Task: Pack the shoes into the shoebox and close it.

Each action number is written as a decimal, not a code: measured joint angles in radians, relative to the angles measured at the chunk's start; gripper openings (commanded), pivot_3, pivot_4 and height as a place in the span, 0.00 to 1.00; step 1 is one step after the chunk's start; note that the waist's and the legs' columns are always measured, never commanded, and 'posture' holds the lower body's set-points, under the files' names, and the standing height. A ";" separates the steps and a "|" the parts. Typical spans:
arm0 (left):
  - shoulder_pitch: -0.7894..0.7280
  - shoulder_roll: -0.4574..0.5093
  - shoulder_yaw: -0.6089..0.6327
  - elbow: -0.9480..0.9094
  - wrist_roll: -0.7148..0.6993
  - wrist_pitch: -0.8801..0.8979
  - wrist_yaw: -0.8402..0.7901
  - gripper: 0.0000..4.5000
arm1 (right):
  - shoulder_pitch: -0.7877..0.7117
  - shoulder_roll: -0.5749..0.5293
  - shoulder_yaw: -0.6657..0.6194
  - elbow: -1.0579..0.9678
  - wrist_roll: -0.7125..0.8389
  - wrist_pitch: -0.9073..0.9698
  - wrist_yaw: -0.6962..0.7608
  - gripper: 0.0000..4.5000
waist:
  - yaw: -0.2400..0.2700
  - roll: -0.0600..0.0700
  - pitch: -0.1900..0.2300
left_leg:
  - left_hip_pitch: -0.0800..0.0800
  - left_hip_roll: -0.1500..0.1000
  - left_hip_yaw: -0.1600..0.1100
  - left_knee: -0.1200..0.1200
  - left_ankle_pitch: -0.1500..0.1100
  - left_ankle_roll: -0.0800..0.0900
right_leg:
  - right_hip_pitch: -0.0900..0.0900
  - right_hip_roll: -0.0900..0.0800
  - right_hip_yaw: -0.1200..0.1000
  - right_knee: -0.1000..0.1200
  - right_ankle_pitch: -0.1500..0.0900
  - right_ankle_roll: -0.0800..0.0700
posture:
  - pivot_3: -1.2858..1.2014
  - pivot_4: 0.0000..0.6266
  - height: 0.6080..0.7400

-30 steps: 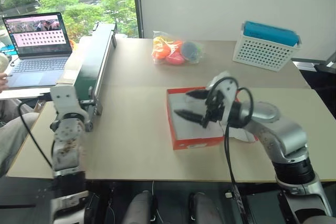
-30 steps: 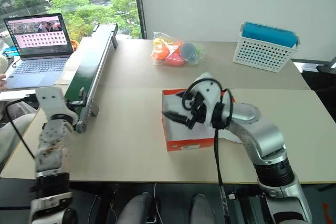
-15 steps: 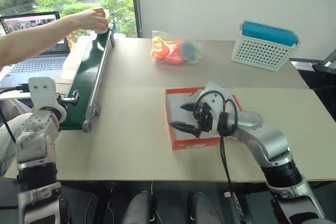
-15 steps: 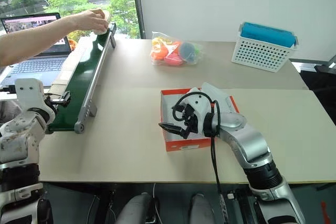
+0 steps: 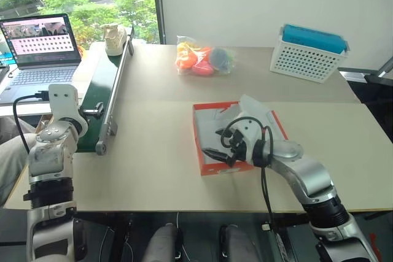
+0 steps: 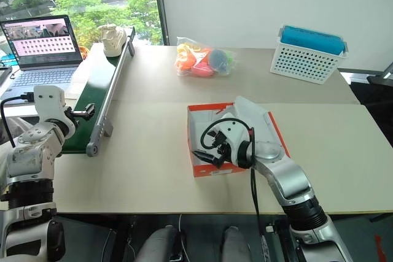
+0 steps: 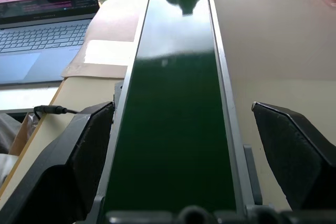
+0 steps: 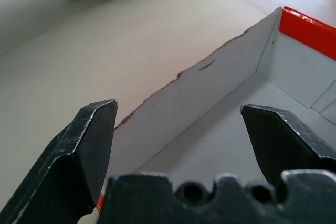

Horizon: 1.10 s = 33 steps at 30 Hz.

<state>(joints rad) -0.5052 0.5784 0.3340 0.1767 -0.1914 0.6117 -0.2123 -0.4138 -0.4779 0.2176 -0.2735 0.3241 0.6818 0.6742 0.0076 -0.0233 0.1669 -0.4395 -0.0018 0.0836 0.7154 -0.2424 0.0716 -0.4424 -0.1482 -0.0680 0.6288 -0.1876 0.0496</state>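
Item: one shoe (image 5: 113,38), cream-white, knitted and lacy, standing upright at the far end of the green conveyor belt (image 5: 101,87), upper left of the frame. You will note it is newly there: half a second ago a person's arm reached to that spot, and that arm has since gone, leaving the shoe behind; judged from this, packing can now begin. Item: shoebox (image 5: 206,132), red-orange, flat on the table (image 5: 153,151) at centre frame, lid back, white tissue paper (image 5: 258,110) rumpled along its far side, no shoe visible in it. Item: right gripper (image 5: 216,142), fingers spread wide and empty, lowered over the box's near-left corner; its wrist view looks across the grey inner wall. Item: left gripper (image 7: 181,145), fingers released wide, straddling the near end of the belt, well apart from the shoe. Surroundings: laptop (image 5: 40,47) at far left, bagged orange and blue toys (image 5: 202,58) and white basket (image 5: 310,53) along the top.
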 measured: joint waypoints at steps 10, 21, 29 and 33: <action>0.011 -0.001 -0.007 0.050 0.011 -0.035 0.003 1.00 | 0.009 0.004 -0.001 0.000 -0.009 0.000 -0.019 0.98 | 0.000 0.000 0.000 | 0.000 0.000 0.000 0.000 0.000 0.000 | 0.000 0.000 0.000 0.000 0.000 0.000 | 0.52 0.24 0.69; 0.012 -0.016 -0.013 0.055 0.011 -0.037 0.003 1.00 | 0.031 0.001 0.000 -0.012 -0.011 0.000 -0.006 0.98 | 0.000 0.000 0.000 | 0.000 0.000 0.000 0.000 0.000 0.000 | 0.000 0.000 0.000 0.000 0.000 0.000 | 0.52 0.24 0.69; 0.012 -0.016 -0.020 0.070 0.012 -0.039 0.003 1.00 | 0.031 0.002 0.000 -0.012 -0.023 0.000 -0.006 0.98 | 0.001 0.000 0.000 | 0.000 0.000 0.000 0.000 0.000 0.000 | 0.000 0.000 0.000 0.000 0.000 0.000 | 0.52 0.24 0.69; 0.012 -0.016 -0.025 0.074 0.012 -0.039 0.002 1.00 | 0.031 0.005 0.000 -0.012 -0.026 0.000 -0.007 0.98 | 0.000 0.000 0.000 | 0.000 0.000 0.000 0.000 0.000 0.000 | 0.000 0.000 0.000 0.000 0.000 0.000 | 0.52 0.24 0.69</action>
<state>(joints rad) -0.4931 0.5622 0.3087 0.2508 -0.1792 0.5723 -0.2099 -0.3828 -0.4726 0.2176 -0.2852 0.2979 0.6816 0.6674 0.0080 -0.0236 0.1670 -0.4395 -0.0016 0.0835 0.7154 -0.2425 0.0718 -0.4425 -0.1484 -0.0680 0.6288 -0.1875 0.0495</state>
